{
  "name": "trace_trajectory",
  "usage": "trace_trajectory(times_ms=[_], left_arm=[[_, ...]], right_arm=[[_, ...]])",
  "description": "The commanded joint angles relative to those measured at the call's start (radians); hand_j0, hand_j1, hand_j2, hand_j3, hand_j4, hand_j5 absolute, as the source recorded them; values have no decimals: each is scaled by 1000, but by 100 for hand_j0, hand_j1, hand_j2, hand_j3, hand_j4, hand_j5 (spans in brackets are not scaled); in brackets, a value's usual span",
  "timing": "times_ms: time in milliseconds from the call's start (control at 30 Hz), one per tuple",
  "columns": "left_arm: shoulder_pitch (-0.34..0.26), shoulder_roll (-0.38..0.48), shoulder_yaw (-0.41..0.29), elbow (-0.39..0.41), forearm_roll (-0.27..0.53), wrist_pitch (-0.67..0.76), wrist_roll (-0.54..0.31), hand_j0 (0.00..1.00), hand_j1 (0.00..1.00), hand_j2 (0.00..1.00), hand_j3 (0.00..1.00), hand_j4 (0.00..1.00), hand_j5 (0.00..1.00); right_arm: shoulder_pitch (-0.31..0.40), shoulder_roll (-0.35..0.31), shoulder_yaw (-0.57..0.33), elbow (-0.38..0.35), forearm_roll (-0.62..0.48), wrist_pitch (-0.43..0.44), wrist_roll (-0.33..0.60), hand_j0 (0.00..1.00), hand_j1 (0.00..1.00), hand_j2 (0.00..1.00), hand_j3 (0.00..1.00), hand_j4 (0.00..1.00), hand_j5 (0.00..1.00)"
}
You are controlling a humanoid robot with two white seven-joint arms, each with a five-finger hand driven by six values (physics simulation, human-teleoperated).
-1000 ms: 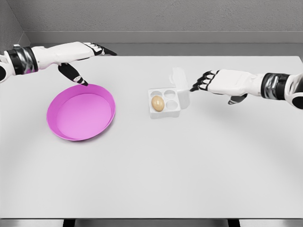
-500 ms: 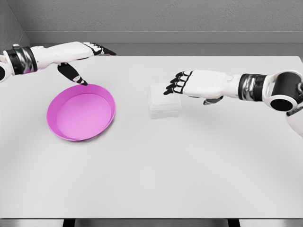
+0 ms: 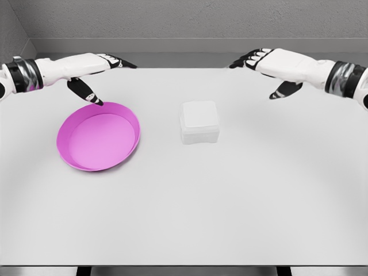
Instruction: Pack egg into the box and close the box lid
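The box (image 3: 199, 121) is sitting lid-down at bench (image 3: 230, 201) centre, egg hidden; the task looks complete. Right robot hand (image 3: 265, 64) and left robot hand (image 3: 99, 72) are hovering spread, empty.

Plate (image 3: 98, 142) bright magenta-pink, plain. Box (image 3: 199, 121) white, lid translucent. Surface (image 3: 230, 201) pale grey. Each robot hand white with black fingers.

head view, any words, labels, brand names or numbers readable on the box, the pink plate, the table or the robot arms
None: no text, label, brand or number shows anywhere in the head view.
The closed white box is plain.
The pink plate is plain.
The table is bare of print.
The left hand and right hand carry only black and white shading, no markings.
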Motion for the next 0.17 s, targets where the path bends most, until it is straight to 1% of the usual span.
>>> trace_trajectory(times_ms=[0, 133], left_arm=[[0, 2, 1, 0, 7, 3, 1, 100, 100, 100, 100, 100, 100], [0, 1, 1, 2, 7, 3, 1, 100, 100, 100, 100, 100, 100]], right_arm=[[0, -5, -18, 30, -27, 3, 0, 100, 100, 100, 100, 100, 100], [0, -5, -8, 29, -24, 3, 0, 100, 100, 100, 100, 100, 100]])
